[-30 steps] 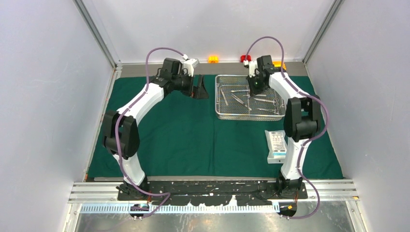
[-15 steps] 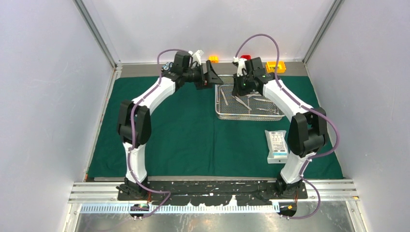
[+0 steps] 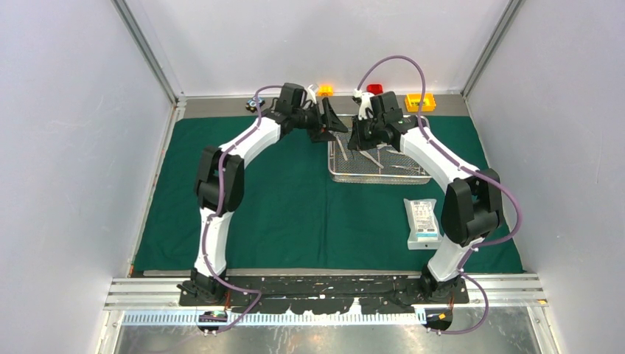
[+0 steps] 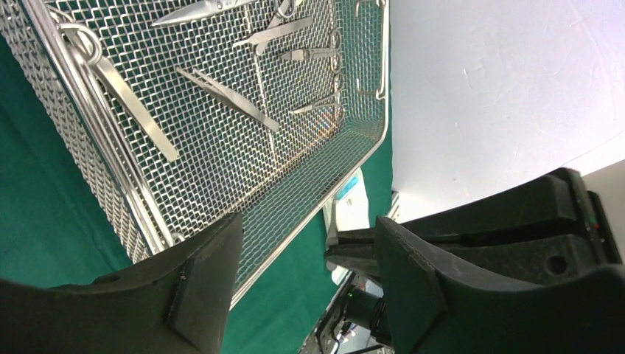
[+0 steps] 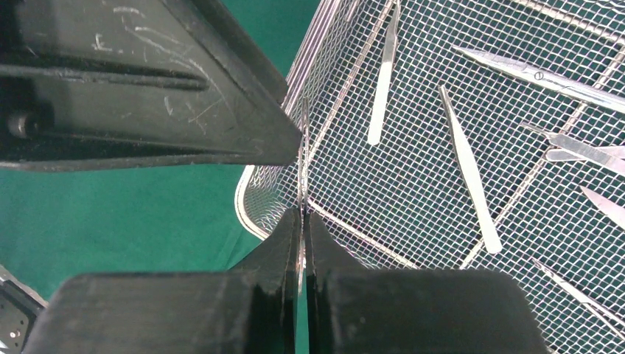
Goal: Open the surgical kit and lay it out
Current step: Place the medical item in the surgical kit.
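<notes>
The dark green drape [image 3: 295, 206] lies flat over the table. The steel wire-mesh tray [image 3: 379, 179] sits at its back right and holds several silver instruments, including tweezers [image 5: 469, 169] and forceps [image 4: 125, 96]. The flat white pouch [image 3: 421, 221] lies on the drape in front of the tray. My right gripper [image 3: 356, 140] is over the tray's left end, shut on a slim silver instrument [image 5: 304, 155] seen edge-on between its fingers [image 5: 291, 243]. My left gripper [image 3: 329, 122] is open and empty, just left of the right one; its jaws stand wide apart [image 4: 306, 243].
A small yellow box [image 3: 420, 102], a red block [image 3: 374, 88] and an orange block [image 3: 325, 91] sit on the back ledge beyond the drape. Grey walls close in the left, right and back. The two grippers are very close together over the tray's left rim [image 5: 254, 199].
The left arm has swung right to the tray's left end. The right gripper has moved left across the tray toward it, holding the slim instrument.
</notes>
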You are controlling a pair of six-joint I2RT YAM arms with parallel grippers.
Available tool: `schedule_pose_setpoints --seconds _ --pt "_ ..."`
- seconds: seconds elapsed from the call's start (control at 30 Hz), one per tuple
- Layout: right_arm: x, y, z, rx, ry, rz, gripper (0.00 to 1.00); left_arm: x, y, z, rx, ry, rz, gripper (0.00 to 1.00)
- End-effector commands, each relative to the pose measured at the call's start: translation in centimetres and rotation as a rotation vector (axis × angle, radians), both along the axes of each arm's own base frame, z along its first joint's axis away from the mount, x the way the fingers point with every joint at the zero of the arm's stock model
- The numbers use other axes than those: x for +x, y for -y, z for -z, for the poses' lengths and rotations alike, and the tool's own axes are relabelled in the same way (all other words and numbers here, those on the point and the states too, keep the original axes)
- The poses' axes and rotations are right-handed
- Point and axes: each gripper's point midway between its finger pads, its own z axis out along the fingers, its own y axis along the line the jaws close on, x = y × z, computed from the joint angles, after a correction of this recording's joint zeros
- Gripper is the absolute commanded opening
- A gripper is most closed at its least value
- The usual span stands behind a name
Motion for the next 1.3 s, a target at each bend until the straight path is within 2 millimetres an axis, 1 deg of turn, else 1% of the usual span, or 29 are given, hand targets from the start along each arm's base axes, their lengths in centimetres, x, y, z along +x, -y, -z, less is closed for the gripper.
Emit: schedule_pose_setpoints --seconds 0.0,0.07,0.2,0.33,0.47,0.63,0.77,0.93,1.1,1.17,1.23,1.27 --pt "0.1 -0.7 -2.3 0.048 0.062 -0.007 0.01 0.5 1.4 -2.5 -0.051 0.046 0.023 0.66" --pt "0.1 -0.6 -2.0 0.046 0.058 -0.005 0.01 0.5 1.8 -2.4 -0.054 0.049 0.034 0.63" --pt "0.2 -0.7 -2.1 0.049 0.061 -0.005 0.01 0.5 2.0 -1.9 -0.051 0.044 0.040 0.59" --pt "0.1 -0.7 -2.2 0.050 0.060 -0.004 0.01 0.6 2.2 -1.7 -0.051 0.050 0.047 0.50" --pt "0.0 -0.6 -1.9 0.045 0.051 -0.004 0.01 0.8 2.4 -1.7 -0.056 0.060 0.060 0.43" --pt "0.0 -0.5 -1.6 0.036 0.048 0.000 0.01 0.4 2.6 -1.6 -0.059 0.059 0.073 0.35" --pt "0.0 -0.4 -1.3 0.030 0.045 0.003 0.01 0.3 2.6 -1.7 -0.063 0.069 0.087 0.25" --pt "0.0 -0.4 -1.0 0.024 0.036 0.002 0.01 0.2 2.7 -1.6 -0.063 0.082 0.103 0.16" --pt "-0.2 -0.3 -0.8 0.020 0.030 -0.002 0.01 -0.1 2.7 -1.3 -0.065 0.089 0.125 0.00" --pt "-0.5 -0.4 -0.8 0.018 0.031 -0.024 0.04 -0.4 2.8 -1.5 -0.076 0.097 0.146 0.00" --pt "-1.1 -0.6 -0.9 0.019 0.037 -0.066 0.12 -0.9 2.9 -1.8 -0.103 0.110 0.179 0.00" --pt "-1.4 -0.5 -0.9 0.015 0.045 -0.085 0.19 -1.3 3.0 -2.0 -0.119 0.116 0.200 0.00"
